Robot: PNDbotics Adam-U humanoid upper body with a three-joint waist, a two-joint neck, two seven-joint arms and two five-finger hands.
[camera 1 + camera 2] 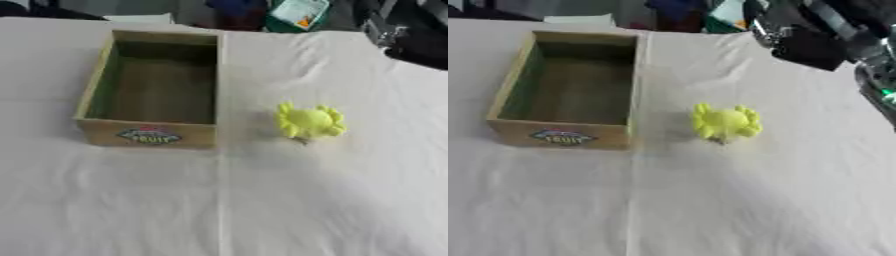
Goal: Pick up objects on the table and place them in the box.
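1. Sitting on the white cloth-covered table is a yellow toy, a rounded body with stubby points sticking out around it, and it is resting on the cloth to the right of the box.
2. Standing near the far left of the table is an open wooden box, its front wall carrying a colourful printed label; its inside is showing nothing but a greenish floor and walls.
3. A strip of bare cloth is lying between the toy and the box's right wall, so the two are close but apart, and nothing is standing between them.
4. The robot's right arm is coming in from the upper right corner of the right eye view, black with silver joints, and its right hand is hanging above the far right part of the table, well apart from the toy.
5. That hand is showing as a dark blurred mass, so I cannot tell whether its fingers are straight or curled; it is touching neither toy nor box.
6. Beyond the far edge of the table some dark clutter is lying, with a green and white package among it.
7. The left hand is showing in neither view.
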